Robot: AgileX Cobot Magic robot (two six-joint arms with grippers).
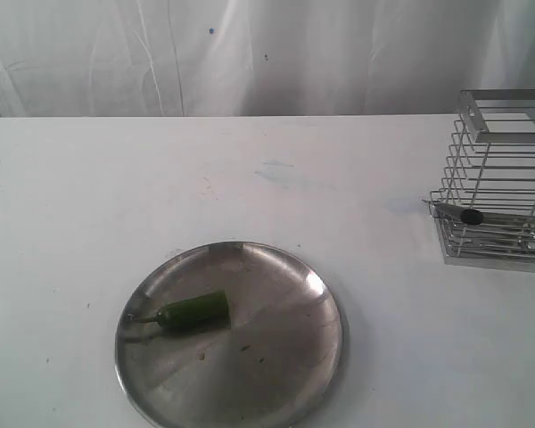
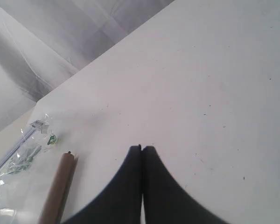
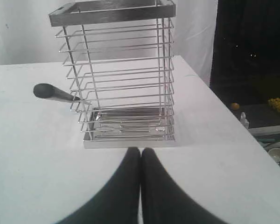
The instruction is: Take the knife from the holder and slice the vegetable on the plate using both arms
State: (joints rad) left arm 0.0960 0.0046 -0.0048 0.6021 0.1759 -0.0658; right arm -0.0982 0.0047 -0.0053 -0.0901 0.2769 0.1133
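Note:
A dark green vegetable [image 1: 194, 311] lies on the left part of the round steel plate [image 1: 276, 366] at the table's front. At the right edge stands the wire holder [image 1: 499, 178]. The knife's black handle [image 1: 470, 216] pokes out through the holder's lower left side. Neither arm shows in the exterior view. In the right wrist view my right gripper [image 3: 141, 150] is shut and empty, just short of the holder [image 3: 121, 79]. The knife handle [image 3: 51, 92] sticks out sideways there. My left gripper [image 2: 142, 148] is shut, with nothing in it, over bare white table.
A brown rod [image 2: 58, 189] and a crumpled clear plastic bag [image 2: 23, 156] lie near the table edge in the left wrist view. A white curtain [image 1: 250, 53] hangs behind the table. Past the table edge near the holder there is a dark drop-off [image 3: 252, 56].

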